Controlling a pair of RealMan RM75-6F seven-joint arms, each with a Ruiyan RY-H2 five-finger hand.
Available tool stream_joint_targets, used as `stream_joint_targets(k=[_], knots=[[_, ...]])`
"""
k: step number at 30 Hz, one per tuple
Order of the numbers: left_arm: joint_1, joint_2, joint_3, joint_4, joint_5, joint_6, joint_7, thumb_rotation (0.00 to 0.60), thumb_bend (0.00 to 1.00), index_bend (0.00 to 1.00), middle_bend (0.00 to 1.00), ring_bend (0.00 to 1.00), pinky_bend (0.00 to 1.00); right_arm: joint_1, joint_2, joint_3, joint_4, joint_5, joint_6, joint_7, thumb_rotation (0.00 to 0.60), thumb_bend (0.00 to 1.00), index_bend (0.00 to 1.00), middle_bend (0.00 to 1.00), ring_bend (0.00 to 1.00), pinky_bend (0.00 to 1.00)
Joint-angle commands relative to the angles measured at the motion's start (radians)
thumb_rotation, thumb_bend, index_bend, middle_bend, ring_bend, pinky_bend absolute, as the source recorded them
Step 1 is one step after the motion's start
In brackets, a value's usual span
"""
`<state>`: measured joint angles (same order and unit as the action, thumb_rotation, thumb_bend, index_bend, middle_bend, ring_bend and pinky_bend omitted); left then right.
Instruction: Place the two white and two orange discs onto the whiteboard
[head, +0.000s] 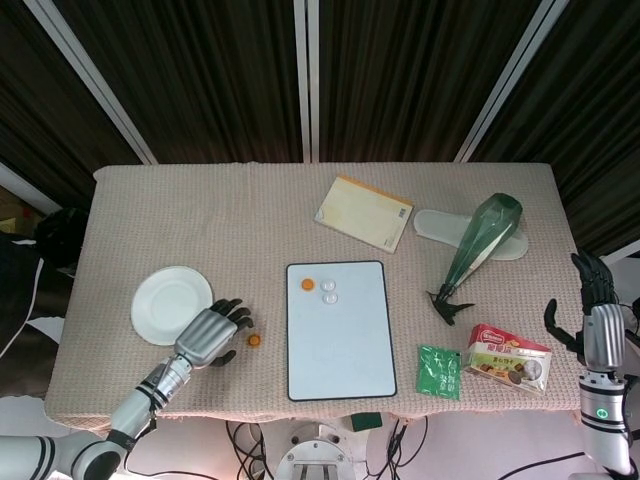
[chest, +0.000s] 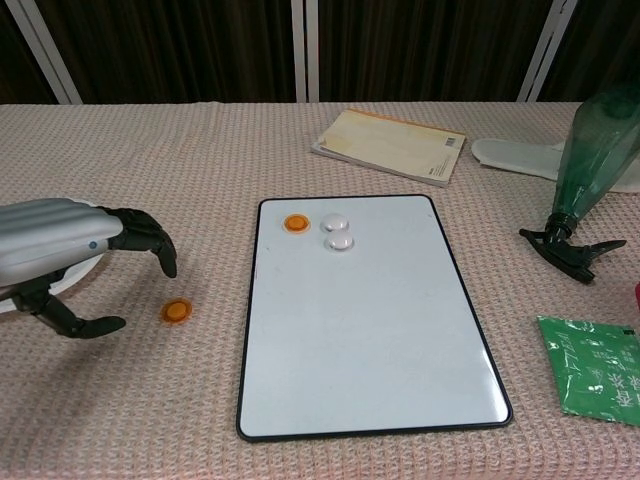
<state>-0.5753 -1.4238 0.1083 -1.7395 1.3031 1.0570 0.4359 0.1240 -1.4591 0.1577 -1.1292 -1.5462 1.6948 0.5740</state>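
- Left hand (chest: 70, 258): fingers spread and curved, holding nothing; small round orange disc (chest: 177, 311) on the cloth just beside it, at its 3 o'clock.
- Flat white rectangular whiteboard (chest: 370, 340), further toward 3 o'clock; carries one orange disc (chest: 296, 223) and two white discs (chest: 338, 233) at its 11 o'clock corner.
- Judged: three placed; one orange left.
- Right hand (head: 596, 322) at the table's 4 o'clock edge; open-fingered, empty.

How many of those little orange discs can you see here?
2. One orange disc sits on the whiteboard near its top left corner, beside two white ones. The other lies on the tablecloth, near the left hand.
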Motion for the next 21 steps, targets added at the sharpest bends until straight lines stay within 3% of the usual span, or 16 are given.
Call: stream_joint_targets(k=[1, 21], knots=[[0.007, -0.033, -0.007, 0.041, 0.016, -0.013, -0.031, 0.6, 0.27, 0.31, 0.2, 0.09, 0.17, -0.001, 0.001, 0.001, 0.001, 0.003, -0.002, 0.0, 0.6, 0.59, 0.08, 0.01, 0.0, 0.0], [0.009, -0.106, -0.039, 0.127, 0.056, -0.058, -0.114, 0.6, 0.29, 0.38, 0.21, 0.09, 0.17, 0.0, 0.002, 0.001, -0.006, 0.001, 0.001, -0.008, 0.6, 0.59, 0.08, 0.01, 0.0, 0.0]])
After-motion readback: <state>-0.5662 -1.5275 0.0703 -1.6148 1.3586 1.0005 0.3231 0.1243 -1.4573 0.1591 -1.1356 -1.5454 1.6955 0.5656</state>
